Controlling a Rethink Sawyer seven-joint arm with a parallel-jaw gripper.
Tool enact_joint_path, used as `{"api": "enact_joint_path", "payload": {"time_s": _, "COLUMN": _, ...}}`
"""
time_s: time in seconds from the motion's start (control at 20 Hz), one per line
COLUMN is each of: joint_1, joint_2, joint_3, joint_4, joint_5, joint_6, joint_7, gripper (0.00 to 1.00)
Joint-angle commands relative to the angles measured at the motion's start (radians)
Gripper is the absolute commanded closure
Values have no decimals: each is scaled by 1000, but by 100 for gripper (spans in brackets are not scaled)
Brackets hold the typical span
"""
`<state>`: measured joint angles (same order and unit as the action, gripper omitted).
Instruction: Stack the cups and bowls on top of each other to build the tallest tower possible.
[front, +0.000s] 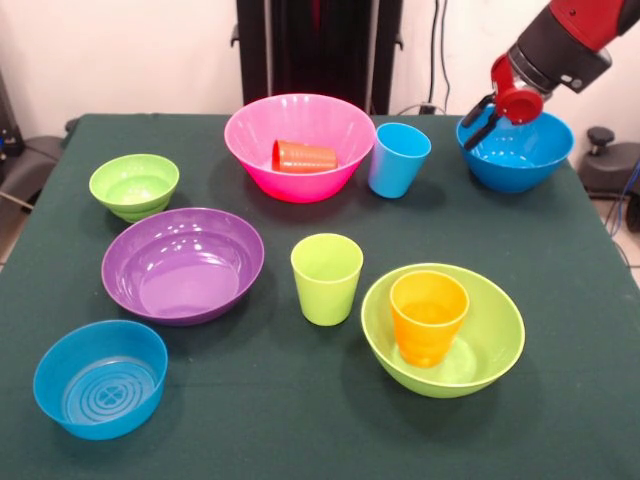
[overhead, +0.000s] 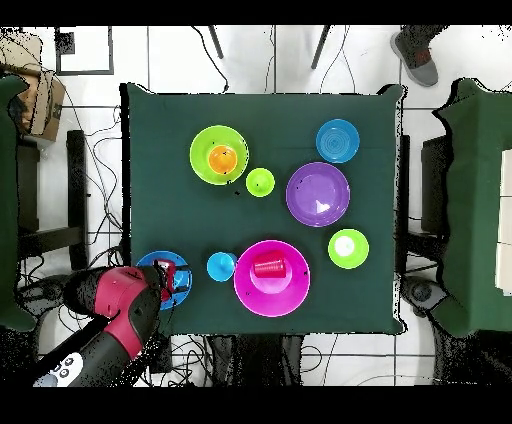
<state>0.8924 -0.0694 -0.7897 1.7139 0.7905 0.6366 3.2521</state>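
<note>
My gripper (front: 478, 124) is open, its fingers both over the inside of the large blue bowl (front: 520, 155) at the table's far right corner; the overhead view shows it (overhead: 172, 280) over that bowl (overhead: 186, 292). The orange cup (front: 428, 316) stands upright in the large lime green bowl (front: 495, 345). The red cup (front: 305, 156) lies on its side in the large pink bowl (front: 250, 150). The light blue cup (front: 399, 160) and the lime green cup (front: 326, 278) stand upright on the cloth.
The purple bowl (front: 182, 265), small lime green bowl (front: 134, 185) and small blue ringed bowl (front: 100, 378) sit on the left half of the green table (front: 560, 420). A person's shoe (overhead: 420, 60) shows beyond the table in the overhead view.
</note>
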Motion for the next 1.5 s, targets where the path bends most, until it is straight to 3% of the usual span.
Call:
{"api": "enact_joint_path", "payload": {"time_s": 0.05, "joint_1": 1, "joint_2": 31, "joint_3": 97, "joint_4": -46, "joint_5": 40, "joint_6": -41, "joint_7": 265, "gripper": 0}}
{"api": "enact_joint_path", "payload": {"time_s": 0.3, "joint_1": -12, "joint_2": 6, "joint_3": 108, "joint_4": -38, "joint_5": 24, "joint_6": -43, "joint_7": 214, "gripper": 0}}
{"api": "enact_joint_path", "payload": {"time_s": 0.4, "joint_1": -62, "joint_2": -83, "joint_3": 164, "joint_4": -4, "joint_5": -15, "joint_6": -104, "joint_7": 31, "gripper": 0}}
{"api": "enact_joint_path", "payload": {"time_s": 0.45, "joint_1": -130, "joint_2": -183, "joint_3": 238, "joint_4": 30, "joint_5": -62, "joint_6": -143, "joint_7": -170, "gripper": 0}}
{"api": "enact_joint_path", "payload": {"time_s": 0.5, "joint_1": -164, "joint_2": -228, "joint_3": 264, "joint_4": 33, "joint_5": -99, "joint_6": -127, "joint_7": -269, "gripper": 0}}
{"api": "enact_joint_path", "payload": {"time_s": 0.55, "joint_1": -224, "joint_2": -296, "joint_3": 307, "joint_4": 19, "joint_5": -176, "joint_6": -60, "joint_7": -445, "gripper": 0}}
{"api": "enact_joint_path", "payload": {"time_s": 0.65, "joint_1": -297, "joint_2": -367, "joint_3": 374, "joint_4": -24, "joint_5": -267, "joint_6": 79, "joint_7": -600, "gripper": 0}}
{"api": "enact_joint_path", "payload": {"time_s": 0.75, "joint_1": -339, "joint_2": -411, "joint_3": 421, "joint_4": -57, "joint_5": -327, "joint_6": 184, "joint_7": -629, "gripper": 0}}
{"api": "enact_joint_path", "payload": {"time_s": 0.95, "joint_1": -381, "joint_2": -453, "joint_3": 485, "joint_4": -99, "joint_5": -399, "joint_6": 285, "joint_7": -588, "gripper": 0}}
{"api": "enact_joint_path", "payload": {"time_s": 1.2, "joint_1": -407, "joint_2": -490, "joint_3": 525, "joint_4": -82, "joint_5": -447, "joint_6": 306, "joint_7": -587, "gripper": 0}}
{"api": "enact_joint_path", "payload": {"time_s": 1.5, "joint_1": -461, "joint_2": -496, "joint_3": 618, "joint_4": -73, "joint_5": -492, "joint_6": 315, "joint_7": -680, "gripper": 0}}
